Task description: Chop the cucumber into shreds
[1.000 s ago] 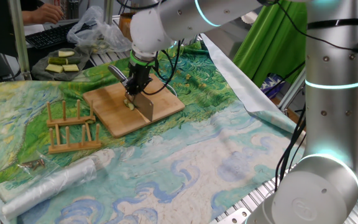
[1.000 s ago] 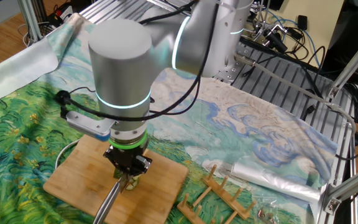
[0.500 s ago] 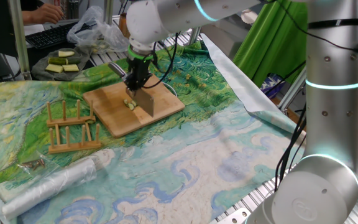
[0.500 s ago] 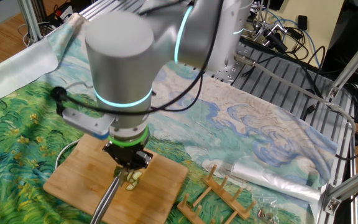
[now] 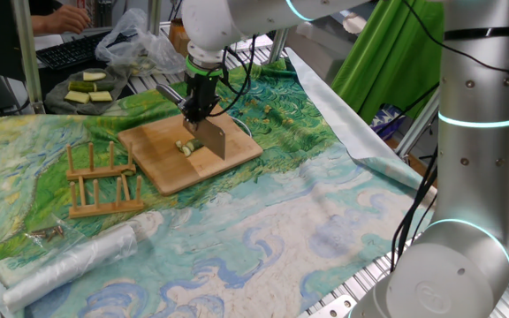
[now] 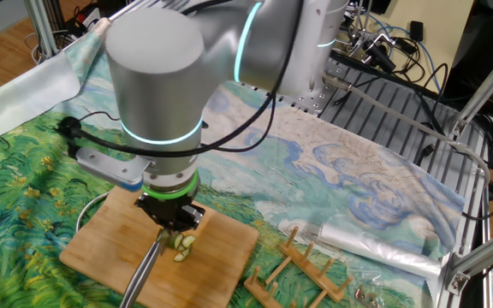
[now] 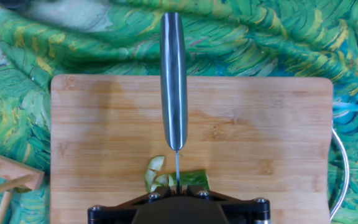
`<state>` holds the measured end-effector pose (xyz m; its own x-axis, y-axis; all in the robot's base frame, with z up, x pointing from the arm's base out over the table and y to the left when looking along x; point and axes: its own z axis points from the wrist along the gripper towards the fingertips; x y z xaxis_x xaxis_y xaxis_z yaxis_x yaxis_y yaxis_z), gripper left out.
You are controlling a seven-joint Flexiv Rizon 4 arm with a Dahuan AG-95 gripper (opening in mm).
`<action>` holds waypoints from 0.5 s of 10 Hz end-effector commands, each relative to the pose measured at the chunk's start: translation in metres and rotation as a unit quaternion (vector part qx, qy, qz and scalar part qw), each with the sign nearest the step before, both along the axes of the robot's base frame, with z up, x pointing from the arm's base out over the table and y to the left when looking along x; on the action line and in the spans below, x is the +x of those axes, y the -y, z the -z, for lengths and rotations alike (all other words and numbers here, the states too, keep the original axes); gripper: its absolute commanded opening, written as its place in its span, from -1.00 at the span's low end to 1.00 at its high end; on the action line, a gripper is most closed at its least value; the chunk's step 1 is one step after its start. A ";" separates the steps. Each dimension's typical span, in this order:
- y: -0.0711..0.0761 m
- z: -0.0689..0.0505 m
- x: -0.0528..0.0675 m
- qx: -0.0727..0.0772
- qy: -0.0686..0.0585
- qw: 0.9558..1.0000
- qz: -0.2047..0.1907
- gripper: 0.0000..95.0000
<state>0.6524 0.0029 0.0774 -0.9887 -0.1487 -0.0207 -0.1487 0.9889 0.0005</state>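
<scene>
Hand view: black two-finger gripper (image 7: 178,198) clenched on a knife with a smooth round steel handle (image 7: 173,81), blade edge-on above thick pale-green slices (image 7: 156,175) and the stubby dark-skinned cucumber chunk (image 7: 196,178) on the grained rectangular wooden board (image 7: 266,137).

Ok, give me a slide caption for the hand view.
Knife held above a wooden cutting board, cucumber and slices directly below.
</scene>
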 end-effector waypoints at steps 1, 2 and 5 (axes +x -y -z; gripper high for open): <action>0.000 0.000 0.001 0.000 0.000 1.000 0.000 -1.00; 0.000 0.000 0.001 -0.001 0.000 1.000 -0.001 -1.00; -0.003 0.017 0.000 0.001 0.009 1.000 -0.001 -1.00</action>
<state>0.6553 0.0061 0.0553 -0.9875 -0.1511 -0.0449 -0.1513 0.9885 0.0009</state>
